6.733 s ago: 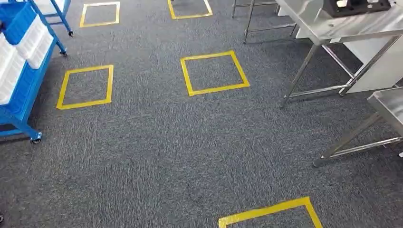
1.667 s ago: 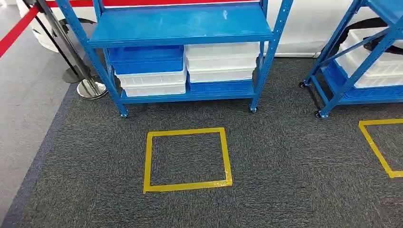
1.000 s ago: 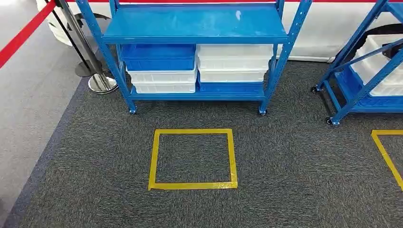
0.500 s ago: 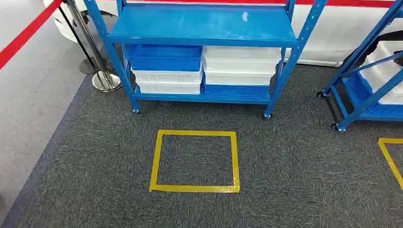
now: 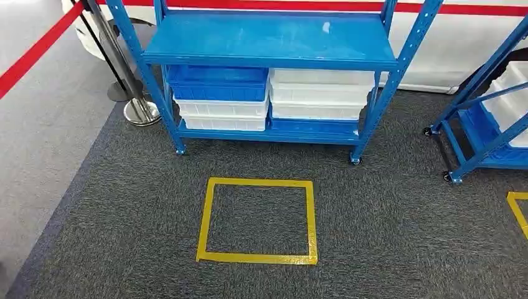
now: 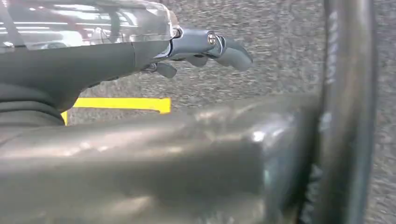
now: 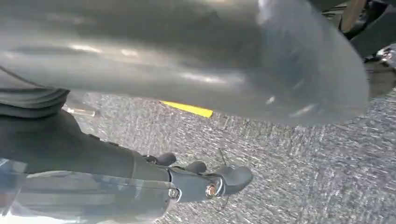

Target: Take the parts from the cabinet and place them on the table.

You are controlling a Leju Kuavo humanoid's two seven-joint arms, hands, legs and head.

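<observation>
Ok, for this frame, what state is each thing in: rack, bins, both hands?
Rack: upright on the carpet, top shelf bare.
Bins: stacked in two piles on the bottom shelf, blue and white, untouched.
Taped square: on the carpet before the rack, nothing inside.
Left hand: holds nothing, over the carpet.
Right hand: holds nothing, over the carpet.

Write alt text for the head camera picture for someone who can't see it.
A blue shelf rack stands on grey carpet, its bottom shelf holding stacked blue and white bins. A yellow tape square marks the floor in front; a red barrier rope is at left.
</observation>
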